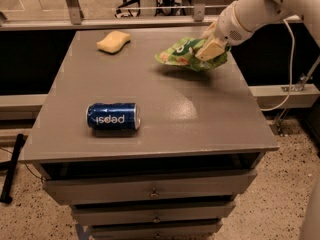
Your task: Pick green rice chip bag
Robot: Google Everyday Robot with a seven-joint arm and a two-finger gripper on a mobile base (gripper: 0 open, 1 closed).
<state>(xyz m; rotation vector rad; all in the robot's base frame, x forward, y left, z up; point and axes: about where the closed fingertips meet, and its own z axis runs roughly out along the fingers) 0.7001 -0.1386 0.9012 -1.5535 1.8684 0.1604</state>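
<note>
Nearest me on the desk (200, 119), a blue can (113, 116) lies on its side, well apart from the job. Farther back on the right, my tool (210, 48) pinches the bag (182, 54) at its right end. The bag hangs tilted with a shadow beneath it, so I judge it just clear of the desk. The grasp looks made; what is left is raising it well clear without a slip. At the far left sits the sponge (113, 41), untouched.
</note>
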